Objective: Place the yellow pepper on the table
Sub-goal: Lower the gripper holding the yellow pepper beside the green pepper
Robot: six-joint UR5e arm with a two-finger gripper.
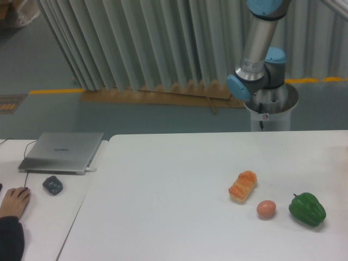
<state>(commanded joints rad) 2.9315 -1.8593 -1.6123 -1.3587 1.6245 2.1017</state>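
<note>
Far left, a person's hand (14, 200) with dark sleeve is cut off by the frame edge, resting on the small side desk (43, 217). A closed laptop (61, 151) sits at the desk's back edge, a dark mouse (53, 185) just in front of it. The big white table (163, 206) runs off the bottom and right edges of the frame. Near its right side: an orange bread loaf (243, 186), then a small pinkish egg-like ball (266, 209) just beside it toward the front, then a green pepper (307, 209) close to the right edge, all three apart from each other. Behind the table's back edge stands the robot arm (258, 51) on its pedestal; the arm goes out the top of the frame, so the gripper is out of view and its claw state can't be told. Yellow pepper: not visible anywhere in frame, not on the table; location and look unknown.
</note>
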